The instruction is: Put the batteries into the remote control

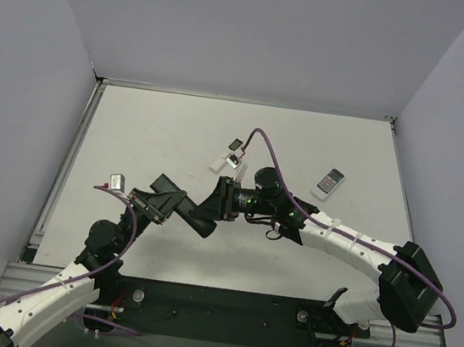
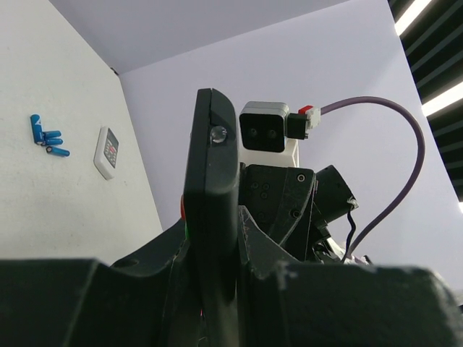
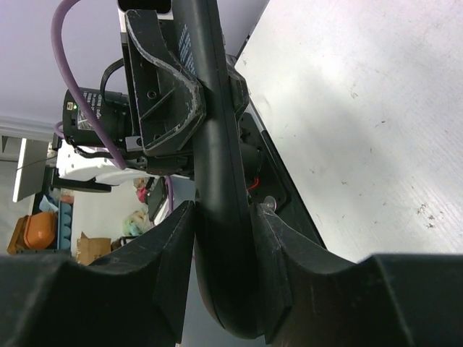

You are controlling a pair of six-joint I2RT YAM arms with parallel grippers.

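Observation:
The long black remote control is held off the table between both grippers. My left gripper is shut on one end of it; in the left wrist view the remote stands edge-on between the closed jaws of the left gripper. My right gripper is shut on the other end; in the right wrist view the remote runs up between the jaws of the right gripper. No green batteries show in any view.
A slim white stick remote with a dark end lies behind the grippers. A short white remote lies at the right and also shows in the left wrist view, beside several small blue cells. White walls enclose the table.

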